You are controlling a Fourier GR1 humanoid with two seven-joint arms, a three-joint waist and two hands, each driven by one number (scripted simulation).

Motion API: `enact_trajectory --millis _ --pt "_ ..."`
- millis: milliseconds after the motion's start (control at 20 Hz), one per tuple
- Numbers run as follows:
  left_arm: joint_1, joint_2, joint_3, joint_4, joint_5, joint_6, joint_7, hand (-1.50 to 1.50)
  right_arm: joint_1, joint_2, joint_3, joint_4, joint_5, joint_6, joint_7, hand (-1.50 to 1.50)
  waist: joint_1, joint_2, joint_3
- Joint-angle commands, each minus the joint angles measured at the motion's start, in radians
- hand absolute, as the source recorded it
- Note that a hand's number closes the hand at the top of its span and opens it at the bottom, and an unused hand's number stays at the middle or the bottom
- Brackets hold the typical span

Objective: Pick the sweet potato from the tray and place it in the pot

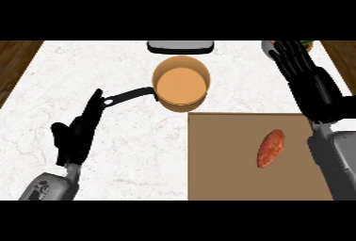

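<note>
An orange-red sweet potato [271, 148] lies on the brown tray [222, 160] toward its right side. An orange pot [182, 84] with a black handle [128, 96] stands on the counter just beyond the tray's far left corner. My right hand [309, 80] is raised above the tray's far right corner, fingers straight and pointing away, open and holding nothing, well beyond the sweet potato. At the left my left hand [76, 132] rests open, its fingertips close to the end of the pot's handle.
A grey and black appliance [180, 46] sits at the counter's far edge behind the pot. Something orange and green [303, 44] peeks out behind my right hand at the far right. Dark wood floor [14, 61] borders the white marble counter [139, 155] on both sides.
</note>
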Motion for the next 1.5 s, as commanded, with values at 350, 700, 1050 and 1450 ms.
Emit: enact_trajectory --millis 350,700,1050,1450 --pt "-0.059 0.050 0.172 -0.079 0.045 0.063 0.008 0.00 0.283 -0.316 -0.153 0.227 0.379 -0.202 -0.142 1.50 -0.035 0.036 0.009" --pt "-0.081 0.070 0.221 -0.082 0.077 0.006 0.072 0.00 0.335 -0.071 -0.287 0.356 0.262 -0.250 -0.625 -1.50 -0.007 0.022 0.011" --pt "-0.082 0.046 0.225 -0.097 0.036 0.017 0.079 0.00 0.428 -0.283 -0.225 0.091 0.290 -0.069 -0.289 -1.50 -0.015 0.019 0.008" --pt "-0.034 0.043 0.203 -0.175 0.021 0.029 0.120 0.00 0.441 -0.469 -0.065 -0.075 0.400 0.115 0.031 -1.50 -0.002 0.016 0.008"
